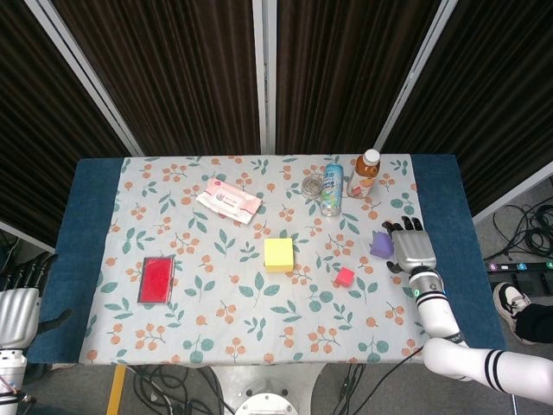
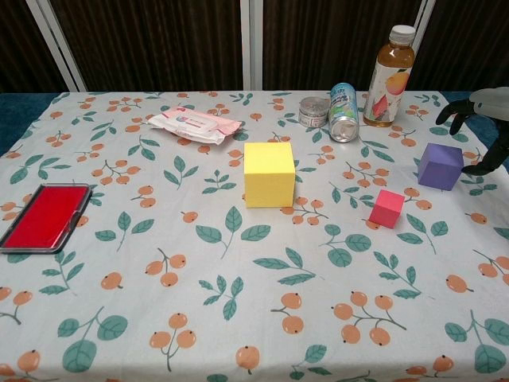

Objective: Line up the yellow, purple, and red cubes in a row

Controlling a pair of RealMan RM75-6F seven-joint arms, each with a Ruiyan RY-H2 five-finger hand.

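The large yellow cube [image 1: 278,254] [image 2: 270,173] stands near the middle of the floral cloth. A small red cube [image 1: 346,277] [image 2: 386,208] lies to its right and a little nearer to me. Further right sits the purple cube [image 1: 380,244] [image 2: 440,165]. My right hand [image 1: 411,247] [image 2: 487,126] hovers just right of the purple cube, fingers spread, holding nothing; in the chest view only its fingers show at the right edge. My left hand [image 1: 17,307] hangs off the table's left edge, holding nothing.
A tea bottle [image 2: 390,76] and a small tin [image 2: 314,111] stand at the back right, with a blue can lying on its side between them. A pink wipes pack [image 2: 194,123] lies at the back left. A red flat case [image 2: 44,216] rests near the left edge.
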